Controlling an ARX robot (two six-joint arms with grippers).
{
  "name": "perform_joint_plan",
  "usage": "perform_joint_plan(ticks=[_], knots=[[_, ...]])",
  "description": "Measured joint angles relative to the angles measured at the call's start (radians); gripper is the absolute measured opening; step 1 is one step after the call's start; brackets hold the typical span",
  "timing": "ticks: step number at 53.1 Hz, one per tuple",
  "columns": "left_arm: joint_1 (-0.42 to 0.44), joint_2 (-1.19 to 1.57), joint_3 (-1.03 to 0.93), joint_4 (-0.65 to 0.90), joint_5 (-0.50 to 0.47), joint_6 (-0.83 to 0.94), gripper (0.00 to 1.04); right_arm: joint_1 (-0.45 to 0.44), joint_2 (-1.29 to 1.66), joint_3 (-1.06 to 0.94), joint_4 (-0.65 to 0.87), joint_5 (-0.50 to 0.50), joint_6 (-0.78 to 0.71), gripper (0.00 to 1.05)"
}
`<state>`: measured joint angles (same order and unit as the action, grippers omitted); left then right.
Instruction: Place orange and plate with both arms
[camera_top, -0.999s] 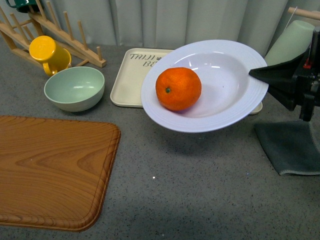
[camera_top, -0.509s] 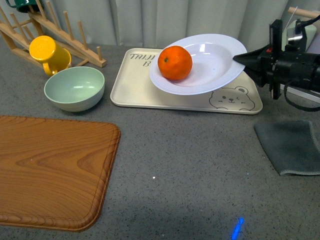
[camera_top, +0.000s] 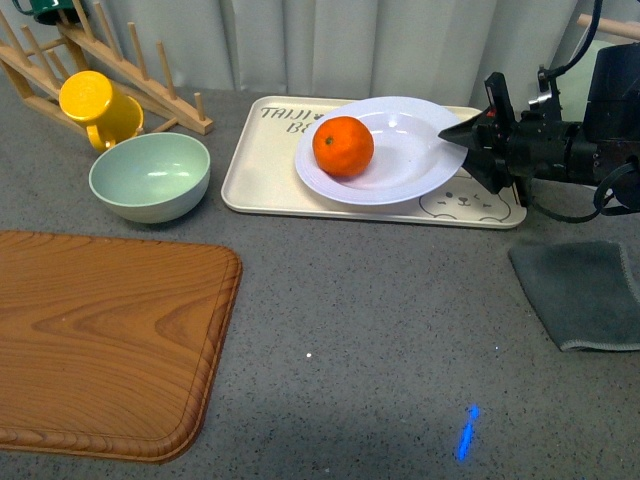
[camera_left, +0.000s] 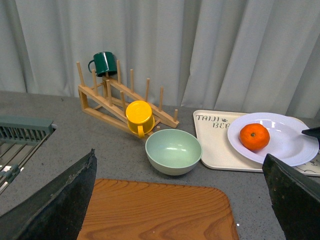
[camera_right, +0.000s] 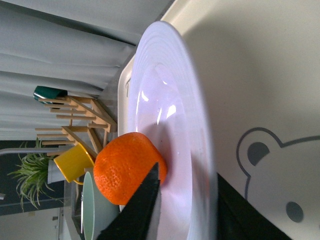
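Opening its jaws at the rim of the large glossy white ribbed plate, the right black pointed gripper is letting go of it, resting on the beige rectangular bear tray. Inside the plate, toward the side away from the grip, sits the small round bright-orange fruit, loose. Releasing before the plate is flat could rock it and send the orange rolling over the rim. Dragging the jaws out sideways could skid the plate. Well apart, the left gripper shows widely spread jaws, holding nothing.
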<state>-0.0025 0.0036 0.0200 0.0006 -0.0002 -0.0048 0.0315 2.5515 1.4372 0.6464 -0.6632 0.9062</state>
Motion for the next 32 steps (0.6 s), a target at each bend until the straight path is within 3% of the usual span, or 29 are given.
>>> perform_joint_plan(ticks=[8, 18, 32], knots=[[0.000, 0.000, 0.000, 0.000, 0.000, 0.000, 0.98, -0.009, -0.108, -0.072, -0.062, 0.044, -0.111, 0.70], [0.000, 0.000, 0.000, 0.000, 0.000, 0.000, 0.98, -0.015, -0.260, -0.167, -0.143, 0.113, -0.256, 0.97], [0.000, 0.000, 0.000, 0.000, 0.000, 0.000, 0.98, 0.013, -0.574, -0.451, -0.202, 0.297, -0.529, 0.96]])
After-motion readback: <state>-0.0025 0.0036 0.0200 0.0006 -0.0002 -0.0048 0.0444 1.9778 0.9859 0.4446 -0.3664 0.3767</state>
